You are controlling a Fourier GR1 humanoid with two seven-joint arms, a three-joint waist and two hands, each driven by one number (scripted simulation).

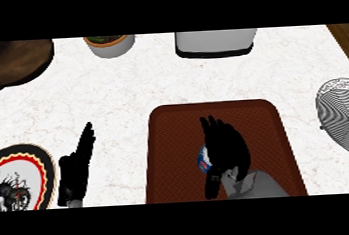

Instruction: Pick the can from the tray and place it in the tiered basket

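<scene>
Can [203,158] is what you are after: it lies on the brown tray [180,139], near the tray's middle and toward your edge, and only a blue, white and red sliver of it shows past the left side of your right hand [225,149]. That hand covers it from above, fingers pointing away from you and the thumb dropping down beside it. Whether the fingers are wrapped on it or merely over it, you cannot tell from here, so treat the grasp as unconfirmed. Before you lift, settle the palm squarely over the can and bring the thumb in against it, so it cannot roll out sideways. Raise it straight up, clear of the tray's rim.

Your left hand [78,164] rests on the worktop [132,91] to the left of the tray, fingers straight and together, just beside a patterned plate [22,175]. Leave it there.

Farther off, the wire tiered basket [343,115] sits at the right edge, well apart from the tray; you'll carry the can rightward to it. At the far edge stand a potted plant [111,44], a grey appliance [215,42] and a dark pan [16,60].
</scene>
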